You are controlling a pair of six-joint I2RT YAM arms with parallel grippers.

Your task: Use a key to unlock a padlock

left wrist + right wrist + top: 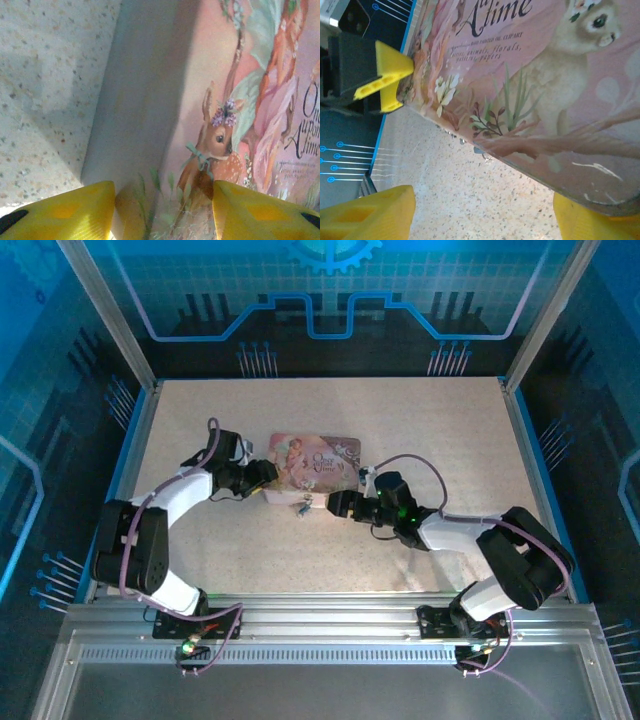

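Right fingers (375,210) spread | left fingers (60,215) spread astride pink tin's (315,455) end | padlock (302,507) by tin's near edge, just left of right fingers | right arm nearer

tin (315,462): mid table (450,440), long side running l–r.
padlock (302,507): hanging from clasp on tin's near side.
left tool (265,483): at tin's left end, near corner betw. its fingers.
right tool (332,502): just right of padlock, before tin's near edge.
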